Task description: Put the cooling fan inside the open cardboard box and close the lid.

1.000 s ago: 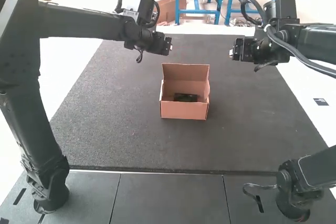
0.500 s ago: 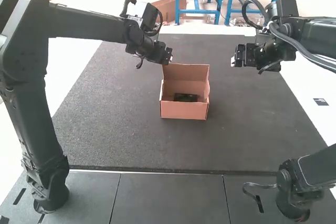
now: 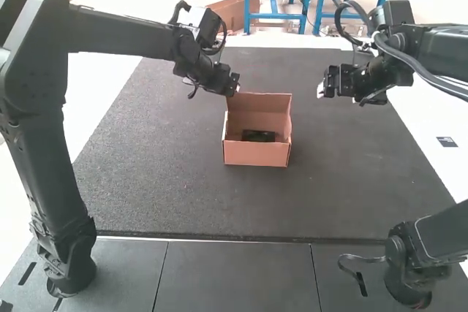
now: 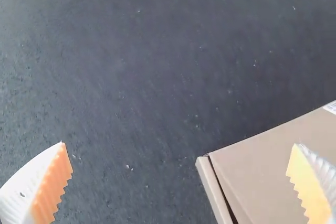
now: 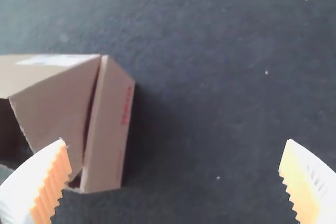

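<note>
Fan [image 3: 257, 136] sits on the floor of the box [image 3: 256, 153], mid-mat [image 3: 146, 151], with the lid [image 3: 258, 107] standing upright off the rear wall, so I judge only the closing is left. My left gripper [image 3: 233, 85] is spread wide and empty at the lid's upper left corner, straddling the cardboard edge (placed, I think, to tip the lid forward). My right gripper [image 3: 324, 84] hangs equally spread and empty off the box's right side, near but apart, probably to steady it.
</note>
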{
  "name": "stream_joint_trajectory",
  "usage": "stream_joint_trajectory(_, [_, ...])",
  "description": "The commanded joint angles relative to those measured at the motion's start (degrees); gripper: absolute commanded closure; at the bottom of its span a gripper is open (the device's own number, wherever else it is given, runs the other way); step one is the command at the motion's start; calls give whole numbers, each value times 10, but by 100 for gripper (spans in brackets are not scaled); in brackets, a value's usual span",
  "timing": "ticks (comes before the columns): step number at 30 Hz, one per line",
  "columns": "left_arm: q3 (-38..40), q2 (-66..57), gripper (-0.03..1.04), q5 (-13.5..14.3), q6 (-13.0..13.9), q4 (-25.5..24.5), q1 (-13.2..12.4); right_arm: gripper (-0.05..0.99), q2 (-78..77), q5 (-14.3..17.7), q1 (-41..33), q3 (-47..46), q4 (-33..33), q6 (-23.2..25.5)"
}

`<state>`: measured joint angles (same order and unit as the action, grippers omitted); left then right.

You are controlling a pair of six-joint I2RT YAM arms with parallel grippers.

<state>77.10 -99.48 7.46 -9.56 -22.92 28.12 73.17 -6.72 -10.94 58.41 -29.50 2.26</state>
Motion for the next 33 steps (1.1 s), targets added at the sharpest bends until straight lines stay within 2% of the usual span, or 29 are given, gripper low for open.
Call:
stream_joint_trajectory(1, [14,-9,4,-16,12,-8,1,2,12,-10,9,15,1,-4])
stream_joint_trajectory(9, [-4,-29,4,-32,18,-32,-1,2,25,-10,9,19,4,-3])
stream_joint_trajectory(17, [-45,-54,4,-34,23,21,-4,2,26,3,9,17,7,-3])
stream_joint_trajectory(21, [-48,-63,4,-34,24,35,-3,2,26,16,9,15,8,-6])
stream_joint_trajectory(27, [-56,-76,4,-33,24,57,-3,2,28,18,9,18,6,-6])
stream_joint_trajectory(30, [-41,-65,4,-34,24,62,-4,2,28,18,14,21,7,-6])
stream_joint_trajectory(33, [22,-17,4,-34,23,41,-15,2,28,18,21,22,22,-3])
